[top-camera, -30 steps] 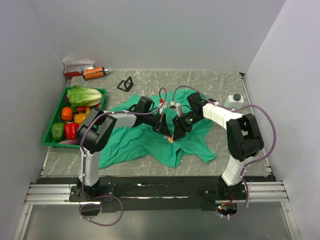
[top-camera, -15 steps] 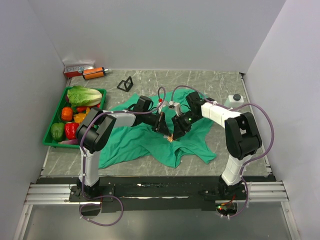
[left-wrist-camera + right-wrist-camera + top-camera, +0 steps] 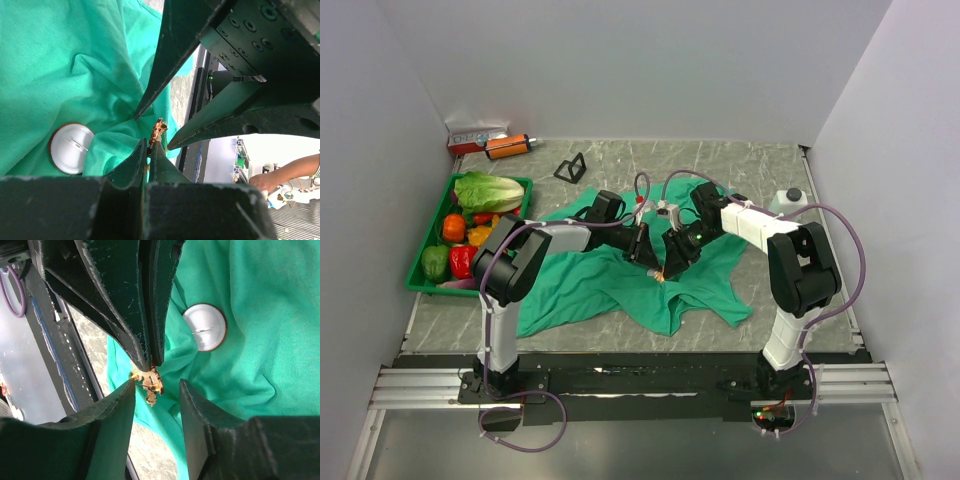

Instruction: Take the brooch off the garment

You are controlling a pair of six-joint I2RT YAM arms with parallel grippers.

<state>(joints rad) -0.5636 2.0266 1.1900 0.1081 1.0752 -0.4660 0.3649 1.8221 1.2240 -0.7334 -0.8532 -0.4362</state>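
Right wrist view showed the tiny orange-gold star-shaped brooch point(image 3: 150, 382) on a fold of wrinkled teal-green T-shirt point(image 3: 250, 340), left pincer point(image 3: 149, 360) clamped on the brooch itself, right pincer point(image 3: 157, 388) apart astride the brooch: grasping seemed in hand, needing a square close, then a pull away.

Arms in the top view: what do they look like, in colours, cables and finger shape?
The left arm and right arm both alternate white links with bulky black joint housings. A purple cable loops along each. A small green light glows near the right wrist. Close up, the fingers are dark, matte, scuffed wedges tapering to narrow tips, and the black plates behind them carry screw holes.
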